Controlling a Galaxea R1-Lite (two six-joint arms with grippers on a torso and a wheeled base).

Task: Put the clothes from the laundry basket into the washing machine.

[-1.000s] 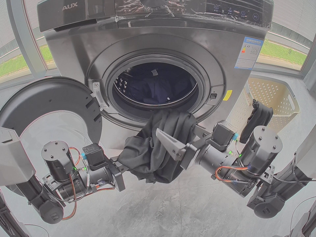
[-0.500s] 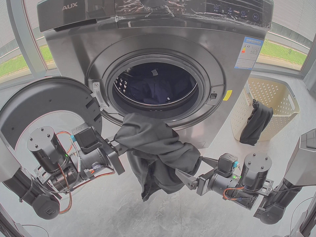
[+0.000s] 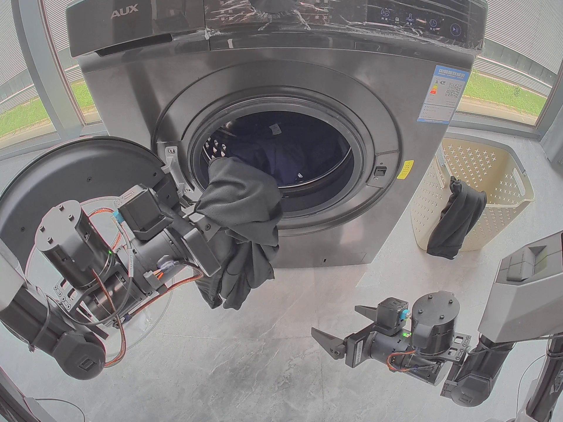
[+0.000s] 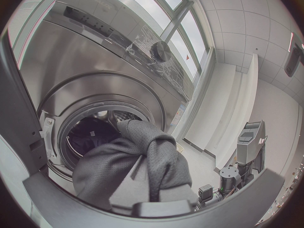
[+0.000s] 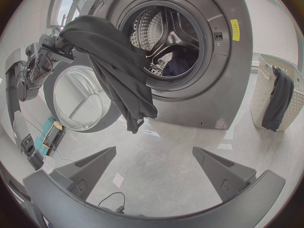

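The black garment (image 3: 243, 206) hangs at the washing machine (image 3: 352, 77), bunched in front of the left rim of its round opening (image 3: 275, 147). Its upper fold reaches across the lip of that opening, though I cannot tell whether cloth and rim touch. The rest droops in front of the machine's lower panel, clear of the floor (image 3: 264, 353).

The left gripper (image 3: 204, 223) is clamped on the upper part of the garment, just left of the opening. It sits in front of the machine's door (image 3: 76, 171), which stands swung wide to the machine's left. In the left wrist view the garment is draped over the fingers and covers most of them.

Inside the drum lie dark blue clothes (image 3: 287, 153), towards the back and bottom.

The right gripper (image 3: 336, 322) hovers low over the floor, well in front of the machine and somewhat right of its opening. Its fingers are spread wide with nothing between them, and they point towards the machine.

The laundry basket (image 3: 498, 171) stands on the floor just right of the machine, near its side wall — a second dark garment (image 3: 457, 218) hangs over the basket's rim and down its outer wall.
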